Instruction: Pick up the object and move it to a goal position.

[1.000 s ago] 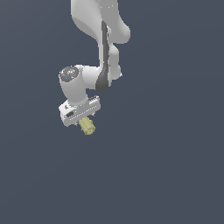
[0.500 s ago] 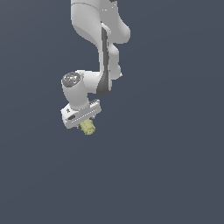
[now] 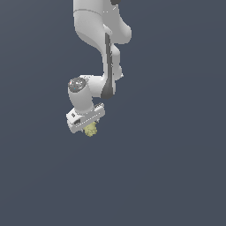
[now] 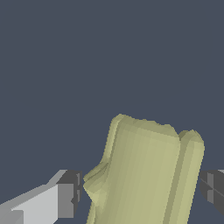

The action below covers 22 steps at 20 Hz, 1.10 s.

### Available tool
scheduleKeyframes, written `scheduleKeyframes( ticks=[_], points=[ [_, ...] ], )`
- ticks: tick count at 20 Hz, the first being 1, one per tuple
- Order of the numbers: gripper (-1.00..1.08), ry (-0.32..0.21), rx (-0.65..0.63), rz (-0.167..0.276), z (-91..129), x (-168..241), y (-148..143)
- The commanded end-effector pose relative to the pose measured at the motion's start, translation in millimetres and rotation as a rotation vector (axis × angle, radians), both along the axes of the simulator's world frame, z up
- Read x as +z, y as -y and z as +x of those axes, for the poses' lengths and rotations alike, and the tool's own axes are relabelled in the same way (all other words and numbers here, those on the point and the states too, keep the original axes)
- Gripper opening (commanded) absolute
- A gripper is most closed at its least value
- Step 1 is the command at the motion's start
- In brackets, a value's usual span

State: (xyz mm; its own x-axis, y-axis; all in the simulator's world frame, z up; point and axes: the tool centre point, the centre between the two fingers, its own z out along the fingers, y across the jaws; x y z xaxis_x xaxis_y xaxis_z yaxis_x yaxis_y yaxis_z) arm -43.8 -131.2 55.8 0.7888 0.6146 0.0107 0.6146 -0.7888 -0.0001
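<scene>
The small pale yellow-green lumpy block (image 3: 91,129) sits directly under the white robot gripper (image 3: 89,128), left of centre in the exterior view. Its long axis runs out from the palm, crosswise to the line on which the jaws close.

In the wrist view the block (image 4: 146,175) lies between 2 dark finger pads (image 4: 70,192). A visible gap separates each pad from the block's sides. The jaws are therefore set wide around the block, but contact cannot be confirmed from either view.

No worktop edge, shadow or goal marker is visible, so whether the block rests on a surface or hangs in the air cannot be told.

Judgement: the block is centred for a grasp. Any transfer depends on the pads pressing both flanks squarely across the short axis.
</scene>
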Motion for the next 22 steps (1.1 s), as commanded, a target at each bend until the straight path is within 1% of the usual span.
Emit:
scheduleKeyframes(
  ticks=[1, 8, 9, 13, 17, 22],
  points=[
    [-1.0, -0.008, -0.026, -0.007, -5.5, -8.9, 17.4],
    [-1.0, -0.008, -0.026, -0.007, -5.5, -8.9, 17.4],
    [-1.0, -0.003, -0.004, -0.001, -1.4, -3.1, 2.7],
    [-1.0, -0.003, -0.005, -0.001, -0.8, 1.8, 3.9],
    [-1.0, -0.004, -0.006, -0.001, 1.1, 16.4, 7.4],
    [-1.0, -0.004, -0.008, -0.001, 5.3, 47.3, 14.8]
  ],
)
